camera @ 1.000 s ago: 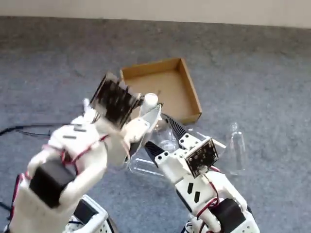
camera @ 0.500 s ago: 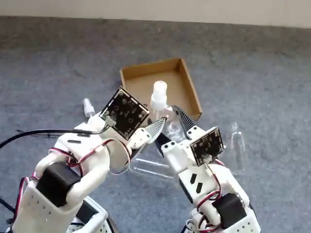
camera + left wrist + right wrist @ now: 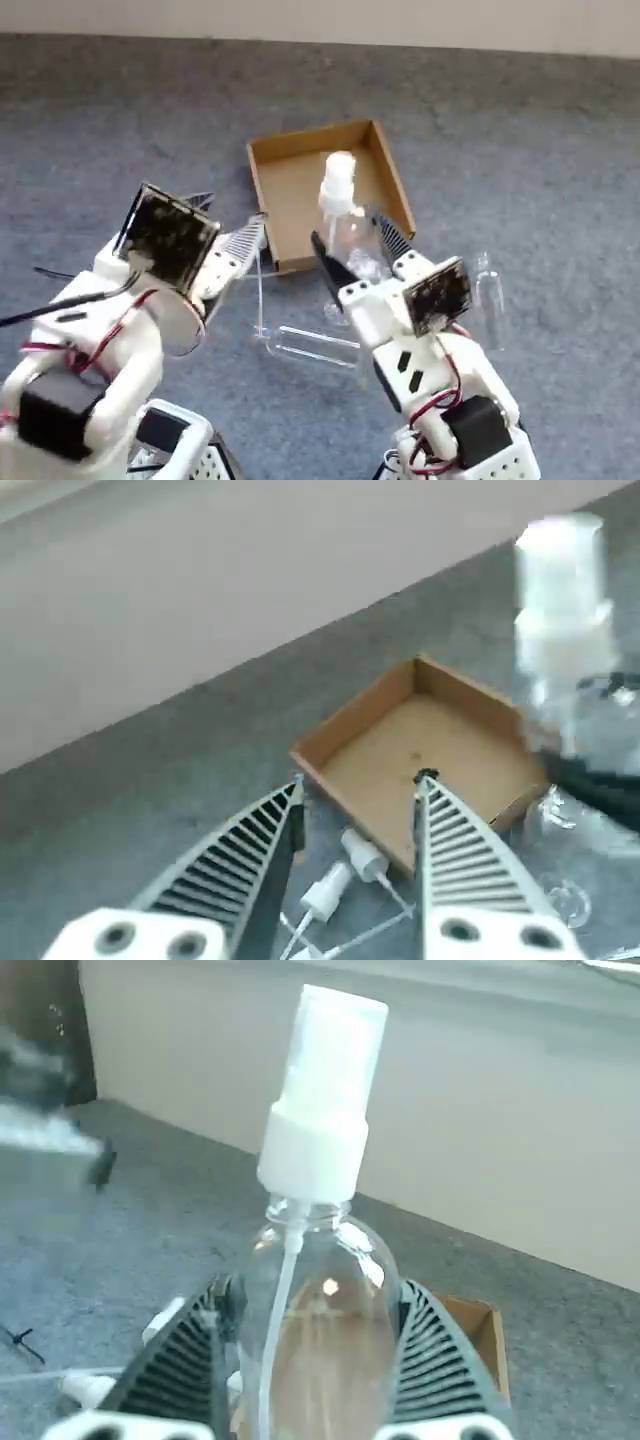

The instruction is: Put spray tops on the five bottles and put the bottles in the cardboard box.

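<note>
- Right hand (image 3: 348, 236) is clamped on the body of a clear bottle (image 3: 350, 250). The bottle is upright, with its white spray top (image 3: 337, 182) on.
- The right wrist view agrees: the fingers grip both sides of the bottle (image 3: 315, 1320), with the top (image 3: 320, 1090) seated on the neck and the dip tube running down inside.
- The bottle sits at the near right edge of the cardboard box (image 3: 295, 190). I can't tell whether its base is past the near wall yet.
- Left hand (image 3: 236, 212) is spread apart and holds nothing, left of the box and well clear of the bottle.
- Loose spray tops (image 3: 328, 885) lie on the bench (image 3: 520, 130) near the box's left side. One bare bottle (image 3: 305, 343) lies near the arms and another (image 3: 487, 295) sits to the right.
- Step in hand, as I read it, is to box this bottle.
- Keep it high enough to clear the near wall and carry it over the box floor.
- Lower until the base rests, then release.
- Aim for a far corner, since four more have to fit.
- Keep the left hand parked out of the way.
</note>
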